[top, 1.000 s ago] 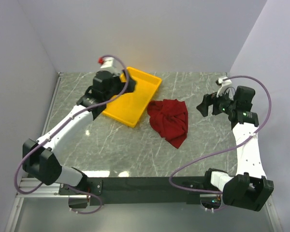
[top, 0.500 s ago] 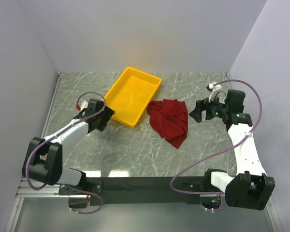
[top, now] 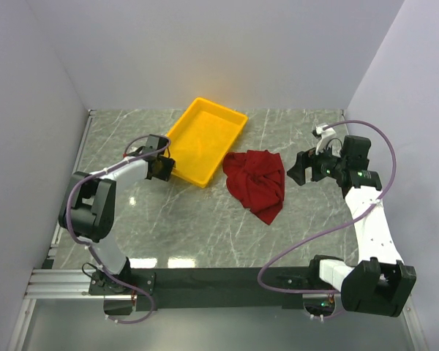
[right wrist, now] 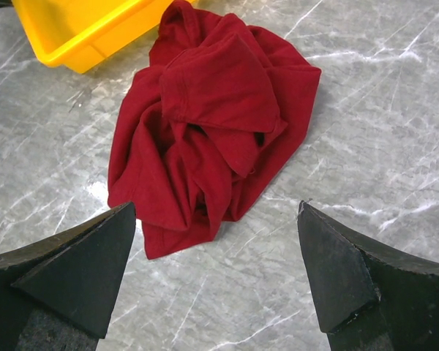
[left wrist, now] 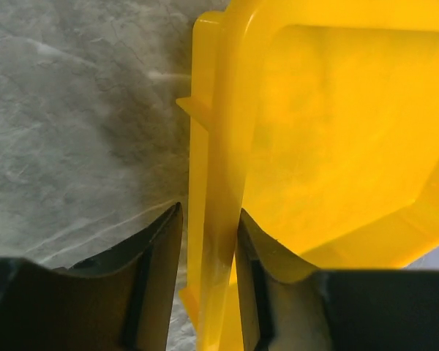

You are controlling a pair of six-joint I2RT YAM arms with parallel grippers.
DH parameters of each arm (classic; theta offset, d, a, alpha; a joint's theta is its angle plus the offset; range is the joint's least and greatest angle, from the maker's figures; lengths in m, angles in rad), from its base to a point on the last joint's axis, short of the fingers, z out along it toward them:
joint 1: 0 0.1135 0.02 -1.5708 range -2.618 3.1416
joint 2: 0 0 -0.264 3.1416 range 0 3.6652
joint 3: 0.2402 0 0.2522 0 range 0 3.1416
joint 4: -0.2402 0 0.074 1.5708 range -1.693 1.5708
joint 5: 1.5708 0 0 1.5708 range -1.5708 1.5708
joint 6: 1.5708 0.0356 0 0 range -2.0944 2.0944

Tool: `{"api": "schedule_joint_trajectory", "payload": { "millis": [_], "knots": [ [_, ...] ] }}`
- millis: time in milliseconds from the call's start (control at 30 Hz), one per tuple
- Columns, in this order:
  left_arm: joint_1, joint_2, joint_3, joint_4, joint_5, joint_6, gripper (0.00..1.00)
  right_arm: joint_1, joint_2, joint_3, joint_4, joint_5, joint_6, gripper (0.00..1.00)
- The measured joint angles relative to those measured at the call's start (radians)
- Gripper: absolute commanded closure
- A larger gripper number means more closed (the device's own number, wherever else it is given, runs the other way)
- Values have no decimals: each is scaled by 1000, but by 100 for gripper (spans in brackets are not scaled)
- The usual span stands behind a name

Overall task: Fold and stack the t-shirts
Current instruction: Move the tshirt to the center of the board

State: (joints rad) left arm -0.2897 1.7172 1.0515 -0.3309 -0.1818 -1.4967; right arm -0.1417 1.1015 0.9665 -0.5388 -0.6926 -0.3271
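From the top: the dark red t-shirt (top: 256,179) lies crumpled on the table (top: 205,227), just beside the yellow tray (top: 223,107), with nothing folded or stacked. Left wrist: the left gripper (left wrist: 208,219) pinches the tray's wall, one finger each side, no cloth in it. Right wrist: the right gripper (right wrist: 216,212) hangs wide open and empty above the bunched t-shirt, so spreading, folding and stacking all remain, I'd say
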Motion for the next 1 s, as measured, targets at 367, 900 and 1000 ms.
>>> {"api": "schedule_joint_trajectory", "payload": {
  "millis": [367,900,1000],
  "knots": [
    [12,18,22,-22,16,9,96,0,0,0,5,4,4,3],
    [421,-308,-302,-49,-44,-37,100,0,0,0,7,8,4,3],
    [487,-305,-302,-45,-48,-26,100,0,0,0,7,8,3,3]
  ]
}}
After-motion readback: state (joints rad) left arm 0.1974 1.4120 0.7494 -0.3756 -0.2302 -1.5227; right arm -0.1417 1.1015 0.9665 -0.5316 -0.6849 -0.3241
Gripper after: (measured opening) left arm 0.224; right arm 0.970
